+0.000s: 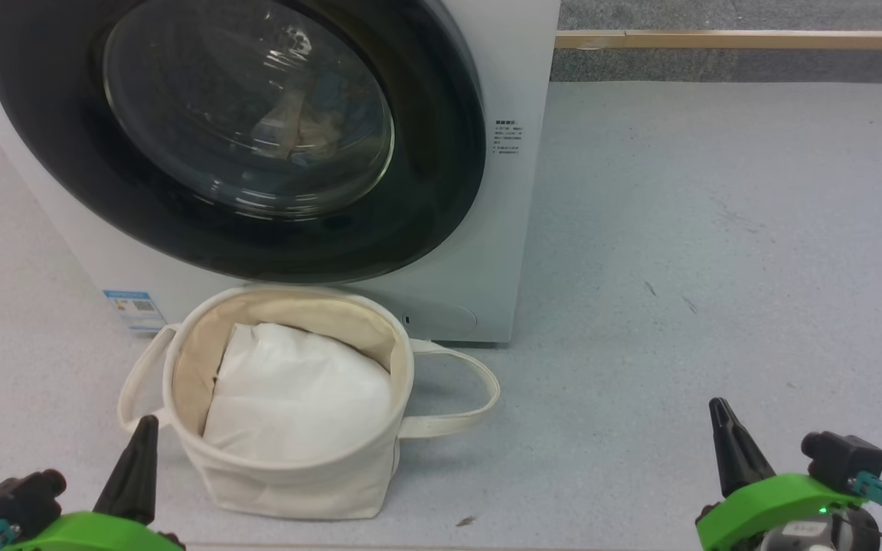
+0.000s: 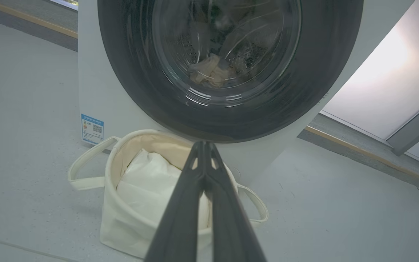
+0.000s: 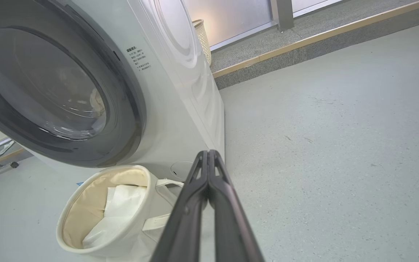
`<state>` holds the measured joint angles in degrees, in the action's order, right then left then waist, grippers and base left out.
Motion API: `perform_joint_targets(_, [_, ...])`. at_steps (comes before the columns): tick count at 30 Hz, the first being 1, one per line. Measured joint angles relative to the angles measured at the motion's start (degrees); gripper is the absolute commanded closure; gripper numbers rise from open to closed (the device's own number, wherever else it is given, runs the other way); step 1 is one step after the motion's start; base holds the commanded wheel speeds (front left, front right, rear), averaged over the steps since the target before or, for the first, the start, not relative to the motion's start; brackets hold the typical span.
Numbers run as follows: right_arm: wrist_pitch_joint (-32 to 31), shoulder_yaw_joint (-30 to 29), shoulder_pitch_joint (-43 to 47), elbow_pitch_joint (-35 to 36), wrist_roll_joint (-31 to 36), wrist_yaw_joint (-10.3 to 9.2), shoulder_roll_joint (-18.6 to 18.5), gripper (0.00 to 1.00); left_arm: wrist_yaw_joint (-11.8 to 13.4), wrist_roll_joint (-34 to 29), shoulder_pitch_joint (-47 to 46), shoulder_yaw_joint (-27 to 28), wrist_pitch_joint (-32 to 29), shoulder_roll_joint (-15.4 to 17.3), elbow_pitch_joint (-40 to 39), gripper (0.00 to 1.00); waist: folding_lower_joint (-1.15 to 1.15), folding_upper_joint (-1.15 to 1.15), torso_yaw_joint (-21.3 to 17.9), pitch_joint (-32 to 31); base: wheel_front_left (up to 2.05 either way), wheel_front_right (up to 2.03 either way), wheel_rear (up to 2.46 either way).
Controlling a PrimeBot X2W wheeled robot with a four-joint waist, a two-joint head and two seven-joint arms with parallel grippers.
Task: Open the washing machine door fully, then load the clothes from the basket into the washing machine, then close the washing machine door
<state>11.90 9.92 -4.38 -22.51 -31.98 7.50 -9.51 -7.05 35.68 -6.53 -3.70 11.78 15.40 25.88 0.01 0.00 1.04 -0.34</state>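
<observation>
Plainly, from the head view, the washing machine (image 1: 510, 229) stands at the far left with the washing machine door (image 1: 234, 130) closed flat against its front. Through the glass a cream and blue bundle of clothes (image 1: 299, 126) lies in the drum. Just in front of it on the floor (image 1: 678, 268) sits the basket (image 1: 295, 482), its far rim close under the door, with white padding (image 1: 295, 390) inside. The left gripper (image 1: 146, 432) is at the near left just beside the basket. The right gripper (image 1: 720, 417) is at the near right, well apart from it. Each has its jaws pressed together, holding nothing.

From the left wrist view, the left gripper (image 2: 204, 145) points over the basket (image 2: 122, 233) toward the door's lower rim, jaws closed tip to tip and empty. The clothes (image 2: 209, 72) show behind the glass, and a blue sticker (image 2: 92, 129) sits low on the machine's front, left of the basket.

From the right wrist view, the right gripper (image 3: 208, 154) hangs above the floor to the right of the basket (image 3: 147, 207) — jaws closed on nothing. The washing machine door (image 3: 49, 94) lies flush against the machine, with a printed label (image 3: 138, 58) beside its rim.
</observation>
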Motion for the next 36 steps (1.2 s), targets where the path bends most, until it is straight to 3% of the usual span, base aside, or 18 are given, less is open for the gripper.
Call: perform_joint_targets(36, [-5.86,-5.56,-0.01,1.74,-19.33,0.00,1.98,1.00,1.07,18.05,0.16,2.67,-5.73,-4.14,-4.39,1.00,-0.01,0.00,-0.35,0.07,0.00,0.00,0.00])
